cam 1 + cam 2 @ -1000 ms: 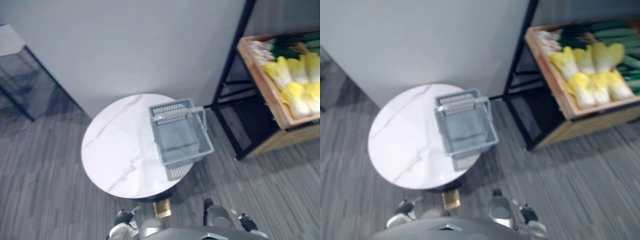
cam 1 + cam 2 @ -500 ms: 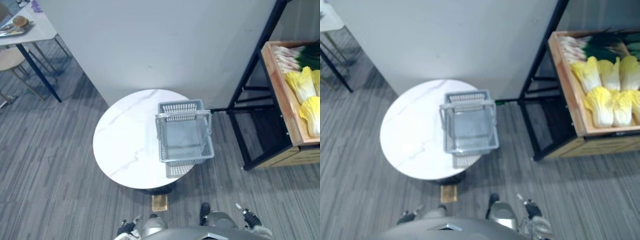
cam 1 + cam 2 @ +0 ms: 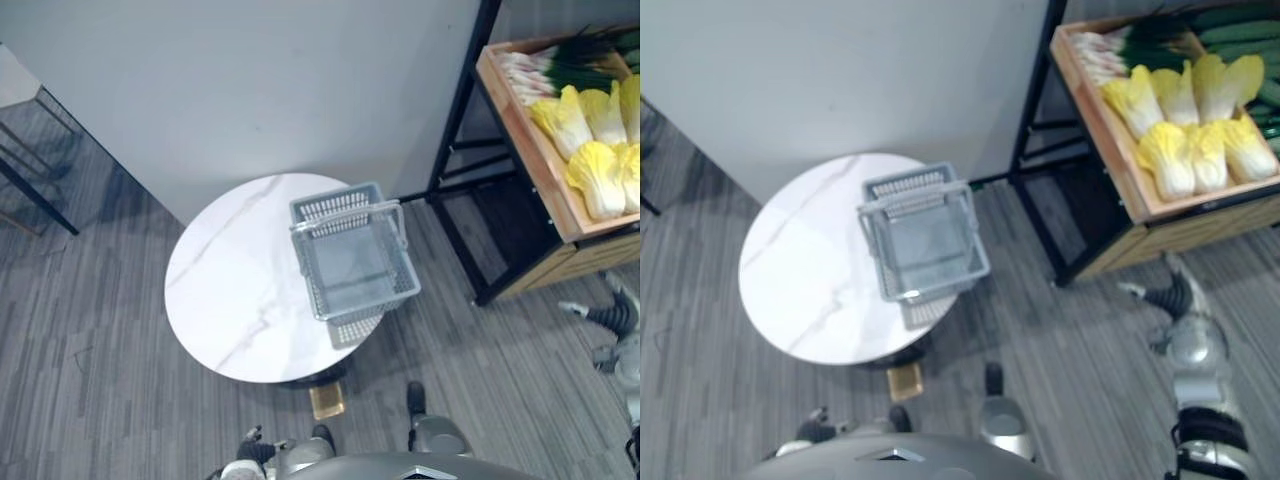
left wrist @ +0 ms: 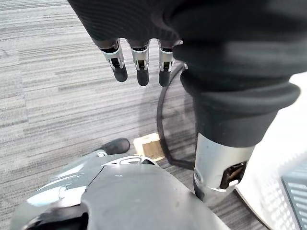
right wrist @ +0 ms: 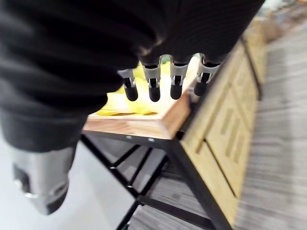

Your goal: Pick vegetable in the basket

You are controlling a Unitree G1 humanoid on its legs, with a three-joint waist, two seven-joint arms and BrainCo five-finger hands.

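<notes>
On the carpet floor (image 3: pixel 90 380), ctr of head view: 1 round white marbled tbl (image 3: pixel 230 300) w/ 1 grey plastic basket (image 3: pixel 308 270) on its 3 o'clock side, the basket's outer side reaching past the tbl rim as seen from above. Basket upright, 1 handle (image 3: pixel 345 215) raised across the end nearer the wall, grey bottom in plain sight. At 1–2 o'clock: 1 black metal rack (image 3: pixel 1030 100) carrying 1 wooden crate (image 3: pixel 1095 125), well apart from the basket. The veg lies in the crate: 6 yellow-white cabbages (image 3: pixel 1165 155) counted in R eye view, in 2 rows of 3. There is 1 bunch of scallions (image 3: pixel 1100 55) at the crate's 11 o'clock corner, white ends outward. Dark green long veg at the far side, count unclear. R hand (image 3: pixel 1175 295) is up at 4 o'clock, just below the crate's front. Its wrist view has the fingers (image 5: pixel 153 86) hanging straight, side by side, loose, near the crate's wooden corner w/ yellow leaves past them; apart from wood & veg as far as I can tell. L hand (image 4: pixel 140 67) low at 7 o'clock, fingers straight & relaxed in a row over the carpet. 1 small tan block (image 3: pixel 327 400) on the floor at the tbl's foot, 6 o'clock.
</notes>
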